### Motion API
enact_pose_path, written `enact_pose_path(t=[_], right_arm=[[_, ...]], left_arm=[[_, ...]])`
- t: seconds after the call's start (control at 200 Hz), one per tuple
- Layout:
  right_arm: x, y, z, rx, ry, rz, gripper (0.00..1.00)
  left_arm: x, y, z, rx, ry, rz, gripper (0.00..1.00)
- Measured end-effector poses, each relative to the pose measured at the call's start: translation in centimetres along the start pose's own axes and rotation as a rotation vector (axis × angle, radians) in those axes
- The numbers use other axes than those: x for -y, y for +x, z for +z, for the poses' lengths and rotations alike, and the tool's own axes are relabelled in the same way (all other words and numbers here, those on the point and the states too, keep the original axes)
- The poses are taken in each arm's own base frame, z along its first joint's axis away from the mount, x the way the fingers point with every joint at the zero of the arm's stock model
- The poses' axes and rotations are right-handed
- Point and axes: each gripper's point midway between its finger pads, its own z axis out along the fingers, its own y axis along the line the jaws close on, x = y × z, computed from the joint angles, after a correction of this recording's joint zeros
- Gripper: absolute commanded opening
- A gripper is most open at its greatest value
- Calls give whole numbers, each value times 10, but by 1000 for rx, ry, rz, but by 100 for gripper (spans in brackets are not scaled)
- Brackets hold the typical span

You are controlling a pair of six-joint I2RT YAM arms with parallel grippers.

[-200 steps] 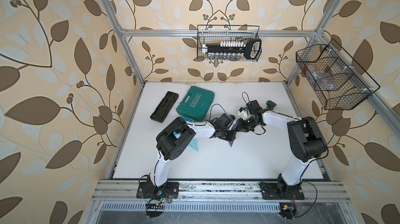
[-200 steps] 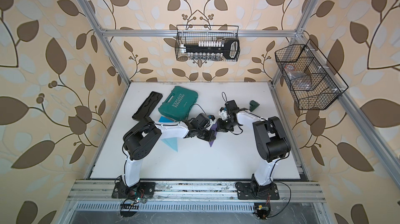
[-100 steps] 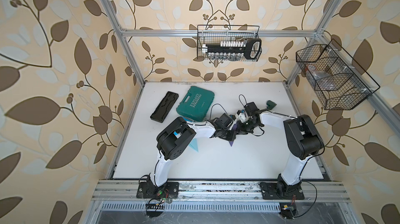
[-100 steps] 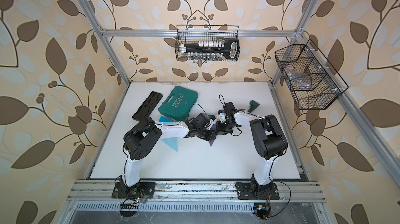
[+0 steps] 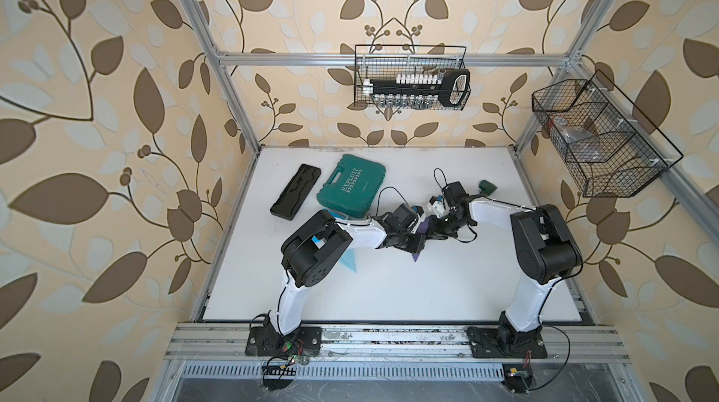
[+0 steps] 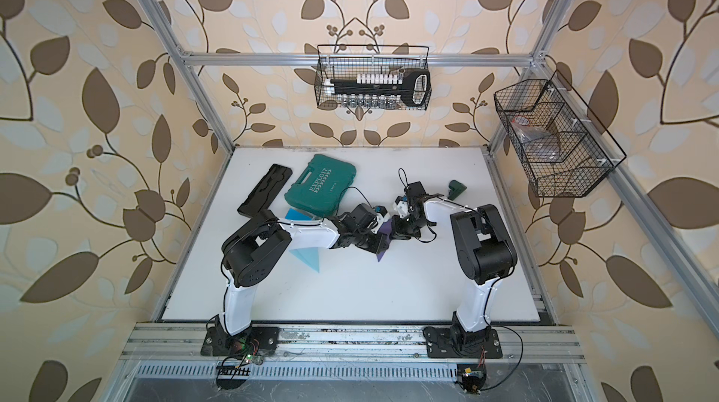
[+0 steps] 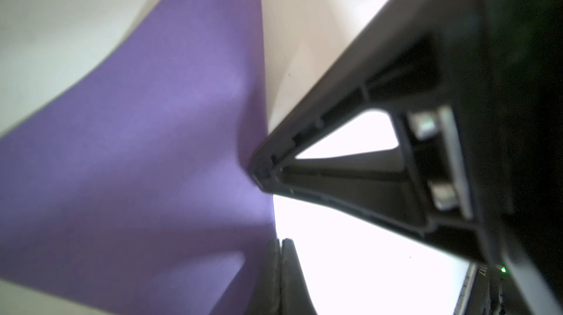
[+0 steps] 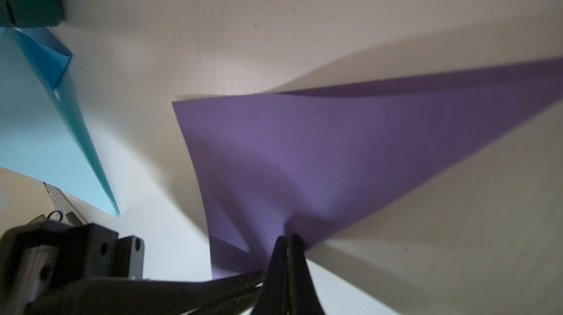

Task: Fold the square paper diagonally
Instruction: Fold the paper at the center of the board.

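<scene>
Centre of table: purple paper lifted and buckled between the two arms (one pointed corner poking out past the left wrist). Clenched on its edge: left gripper; right gripper pinched shut on same edge, tips close together. Folded blue paper lying near green case.

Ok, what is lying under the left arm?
A light blue folded paper on the white table; a part shows on each side of the left arm, which covers its middle.
</scene>
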Motion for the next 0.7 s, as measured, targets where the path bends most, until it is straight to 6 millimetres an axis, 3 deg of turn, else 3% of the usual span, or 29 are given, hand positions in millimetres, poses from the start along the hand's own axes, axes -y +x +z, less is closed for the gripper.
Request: enact_pose_path(t=[0.7], right_arm=[[17, -28, -8, 59, 58, 69, 0]], left_arm=[[-3, 5, -4, 25, 3, 9, 0]])
